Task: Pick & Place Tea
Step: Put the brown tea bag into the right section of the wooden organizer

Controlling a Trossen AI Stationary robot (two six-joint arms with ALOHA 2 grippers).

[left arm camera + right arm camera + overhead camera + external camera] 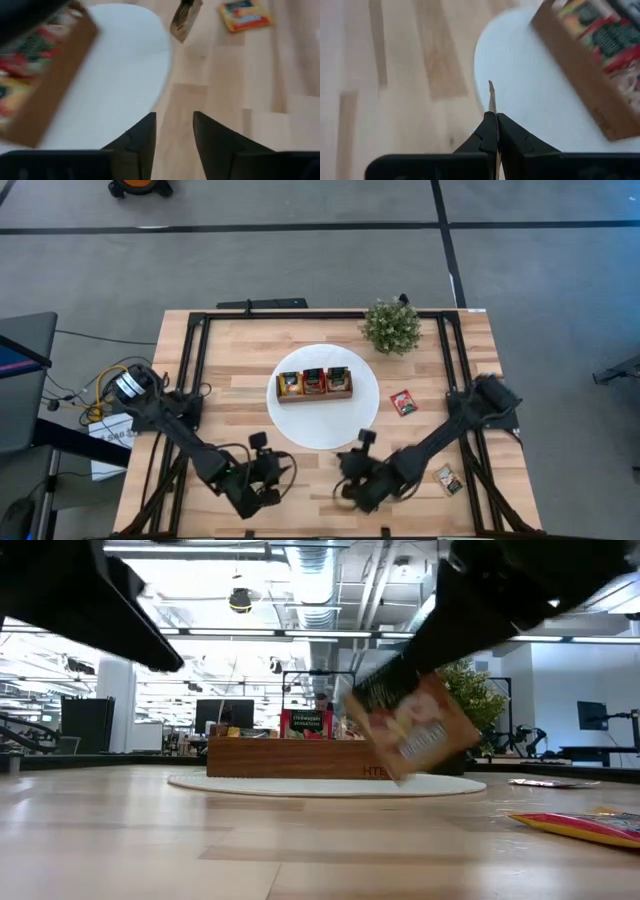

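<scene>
A wooden surface [250, 360] fills the centre of the high view, and near its middle a white disc [327, 430] is laid, on which a narrow wooden box [315, 383] with three compartments is stood, each already stocked with upright tea sachets, apparently as the destination for the rest. A small green plant [392, 326] is seen at the upper right of the surface, clear of the working area. Both dark arms are stretched in from the left and right sides so that they meet just below the disc. The right hand [493, 131] is seen pinched closed on a tea sachet [415, 725], gripped by its thin edge so that it hangs tilted above the surface in the low view, in front of the box. The left hand [173, 131] is held with its fingers parted and nothing between them, low over the bare wood beside the disc's edge. Two more sachets are left lying flat: a red one [403, 402] just right of the disc and another [448, 478] at the lower right, presumably awaiting collection.
</scene>
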